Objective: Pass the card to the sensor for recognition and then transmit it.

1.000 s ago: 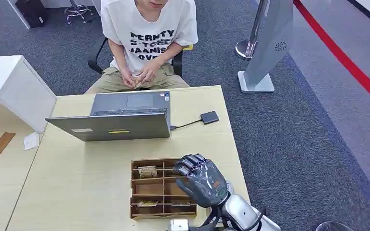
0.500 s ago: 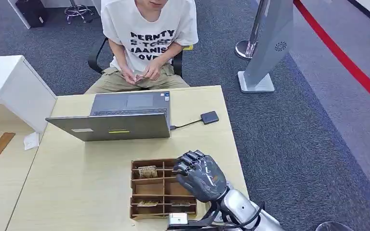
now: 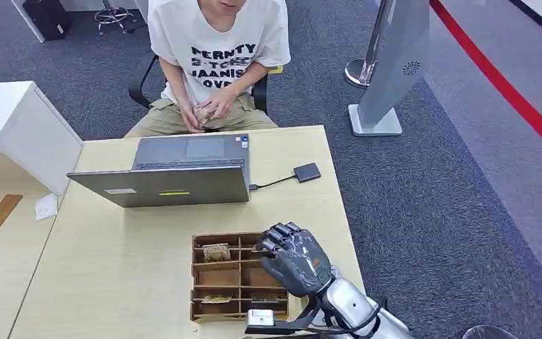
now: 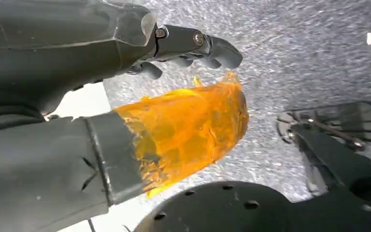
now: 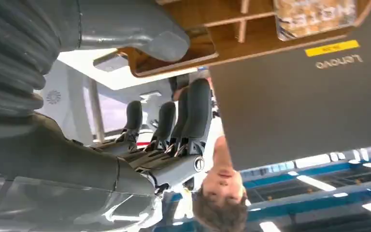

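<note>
A wooden compartment tray lies on the pale table near its front edge. A patterned card lies in the tray's far left compartment, and more cards lie in the near row. My right hand hovers over the tray's right side, fingers bent downward and holding nothing. In the right wrist view its dark fingers and thumb stand apart, with the tray and a card beyond. The small dark sensor sits at the table's far right. My left hand hangs over carpet, holding nothing.
An open laptop stands behind the tray, its cable running to the sensor. A person sits across the table with something small in both hands. A white cabinet is at the left, and a grey stand is on the carpet at the right.
My right hand has shifted slightly over the tray's right side and its forearm has come further into view. The person's hands have moved a little.
</note>
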